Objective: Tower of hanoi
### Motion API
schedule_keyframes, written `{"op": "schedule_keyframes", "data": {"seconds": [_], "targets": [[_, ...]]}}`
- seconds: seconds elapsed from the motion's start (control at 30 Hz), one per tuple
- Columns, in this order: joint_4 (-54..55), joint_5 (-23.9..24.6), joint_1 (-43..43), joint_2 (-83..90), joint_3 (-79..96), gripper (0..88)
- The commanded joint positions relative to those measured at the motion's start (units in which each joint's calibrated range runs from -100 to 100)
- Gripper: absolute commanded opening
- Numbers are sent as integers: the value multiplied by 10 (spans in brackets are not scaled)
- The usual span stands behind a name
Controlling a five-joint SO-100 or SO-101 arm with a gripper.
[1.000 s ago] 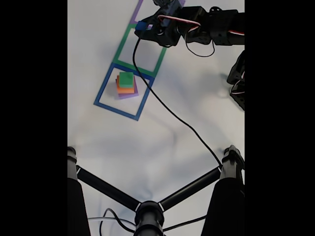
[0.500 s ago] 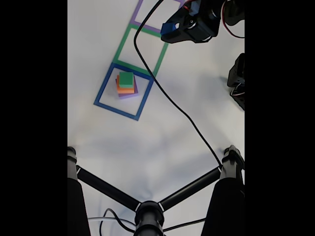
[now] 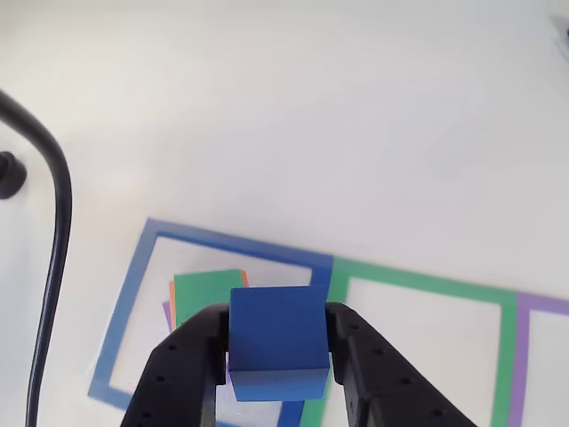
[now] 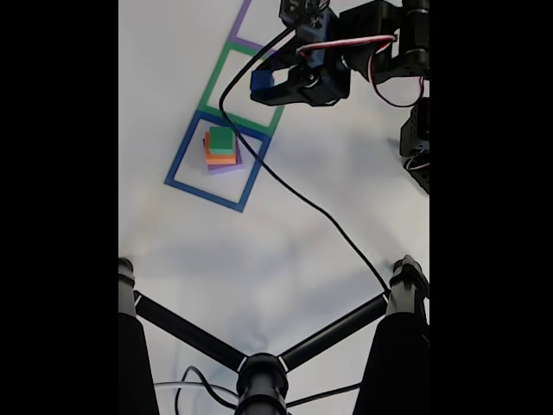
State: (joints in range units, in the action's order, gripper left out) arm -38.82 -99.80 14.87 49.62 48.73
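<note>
Three blocks sit stacked inside the blue tape square (image 4: pixel 216 162) on the white desk (image 4: pixel 285 242): the purple slab (image 4: pixel 226 167) at the bottom, the orange block (image 4: pixel 219 158) on it, the green block (image 4: pixel 222 139) on top. The fourth, the blue cube (image 3: pixel 276 342), is clamped between the two black fingers of the end effector (image 3: pixel 277 356), which are closed snugly on its side faces and carry it clear of the desk.

In the fixed view the blue cube (image 4: pixel 261 81) hangs at about 1 o'clock from the stack, over the inside of the green tape square (image 4: pixel 245 89).

The likeliest trouble, as I judge it, is in the release. Foam gives under pressure, so the cube may cling to one finger as they part and tip over, or land straddling the tape line instead of inside a square. A descent that runs too far toward 7 o'clock could clip the green block and shove the loose stack askew. The black cable (image 4: pixel 294 186) trails across the desk just beside the blue square's 3 o'clock corner; if the arm drags it, it could sweep against the stack.
</note>
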Motion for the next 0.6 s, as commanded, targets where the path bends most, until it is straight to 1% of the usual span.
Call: {"op": "schedule_keyframes", "data": {"seconds": [0.0,0.13,0.27,0.57], "targets": [[212,-2,19,-35,81,28],[328,-2,33,-90,122,31],[413,-2,44,-160,124,31],[512,-2,61,-236,146,31]]}}
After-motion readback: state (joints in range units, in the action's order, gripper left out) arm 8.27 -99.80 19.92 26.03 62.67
